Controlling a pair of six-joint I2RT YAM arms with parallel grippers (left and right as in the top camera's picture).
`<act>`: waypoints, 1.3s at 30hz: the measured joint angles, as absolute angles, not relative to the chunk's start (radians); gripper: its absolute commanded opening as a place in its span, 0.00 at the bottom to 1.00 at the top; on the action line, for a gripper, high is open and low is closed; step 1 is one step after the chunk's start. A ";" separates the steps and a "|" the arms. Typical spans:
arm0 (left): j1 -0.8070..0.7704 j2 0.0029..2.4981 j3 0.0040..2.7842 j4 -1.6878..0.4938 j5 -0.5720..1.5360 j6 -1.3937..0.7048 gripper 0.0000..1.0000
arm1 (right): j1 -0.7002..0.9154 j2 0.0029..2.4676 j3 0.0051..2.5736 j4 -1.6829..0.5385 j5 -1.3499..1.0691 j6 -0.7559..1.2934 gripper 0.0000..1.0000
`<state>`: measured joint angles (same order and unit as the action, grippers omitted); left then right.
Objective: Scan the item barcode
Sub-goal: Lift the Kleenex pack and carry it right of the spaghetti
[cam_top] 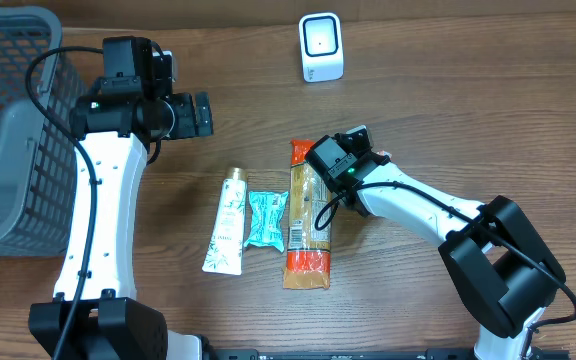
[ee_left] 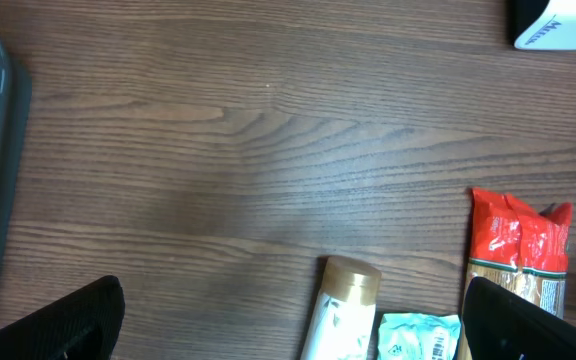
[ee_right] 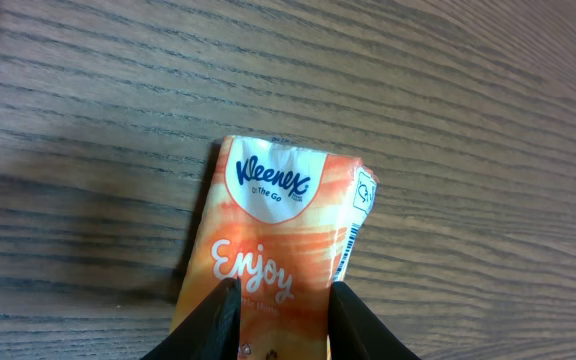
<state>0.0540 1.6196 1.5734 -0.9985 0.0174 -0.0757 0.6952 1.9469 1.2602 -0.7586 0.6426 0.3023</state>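
Right hand: low over the table, just right of the upper end of the long pasta pack; my wrist view looks straight down on an orange Kleenex tissue pack, lying on the wood with its printed face up; logo end points away from me, near end sits between my fingers; fingers are parted a little, and both dark tips overlap the pack's lower part; I cannot tell whether they pinch the pack or only stand over it; a strip of fine print runs down the pack's right edge, too small to read; a red corner of the pasta pack shows at the top left of this view.

Left hand: up at the far left of the table, near the grey basket; released, jaws spread wide, nothing between them; only bare wood lies below.

Row in front of me, left to right: cream tube with its cap pointing away from me; teal packet just beside it; pasta pack touching or almost touching the packet.

White scanner: upright at the far edge, well apart from the Kleenex tissue pack and from both hands.
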 measured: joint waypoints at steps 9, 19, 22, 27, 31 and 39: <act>0.054 1.620 1.573 -0.999 0.017 -0.076 1.00 | 0.695 1.947 1.296 -0.752 0.577 0.303 0.30; 0.054 1.620 1.573 -0.999 0.017 -0.076 1.00 | 0.695 1.947 1.297 -0.744 0.501 0.302 0.30; 0.054 1.620 1.573 -0.999 0.017 -0.076 1.00 | 0.695 1.947 1.297 -0.743 0.498 0.303 0.30; 0.054 1.620 1.573 -0.999 0.017 -0.076 1.00 | 0.695 1.940 1.297 -0.735 0.492 0.303 0.31; 0.054 1.620 1.573 -0.999 0.017 -0.076 1.00 | 0.695 1.917 1.302 -0.734 0.482 0.303 0.31; 0.054 1.620 1.573 -0.999 0.017 -0.076 1.00 | 0.695 1.903 1.317 -0.725 0.459 0.303 0.38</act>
